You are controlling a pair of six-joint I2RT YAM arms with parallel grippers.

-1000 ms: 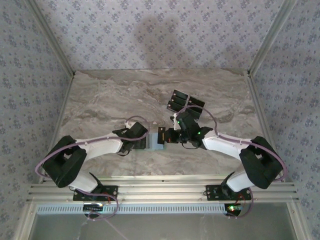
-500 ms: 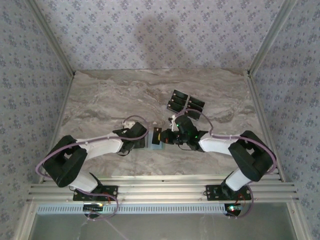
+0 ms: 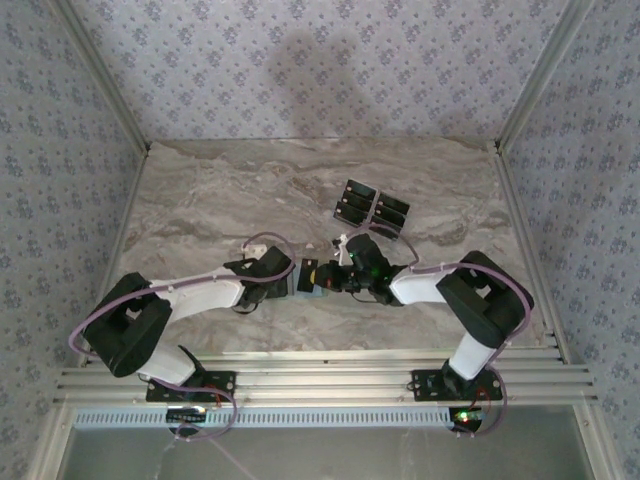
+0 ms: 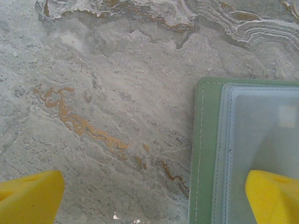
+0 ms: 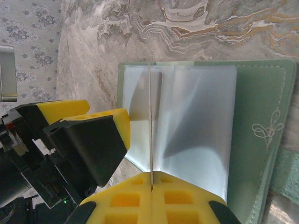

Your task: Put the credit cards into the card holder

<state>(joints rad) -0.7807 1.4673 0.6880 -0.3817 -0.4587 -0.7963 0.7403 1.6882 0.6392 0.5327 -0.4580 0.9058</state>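
The right gripper point(image 5: 152, 186) is pinching a thin, stiff, likely slippery credit card point(image 5: 150, 121) by its end — edge-on over the floppy card holder point(image 5: 261, 107); the left gripper point(image 4: 152, 193) is gaping wide.

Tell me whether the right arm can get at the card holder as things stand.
Probably yes: the right gripper, shut on a credit card, hangs over the open card holder; the left gripper, open, straddles one edge beside the card, seemingly not blocking it.
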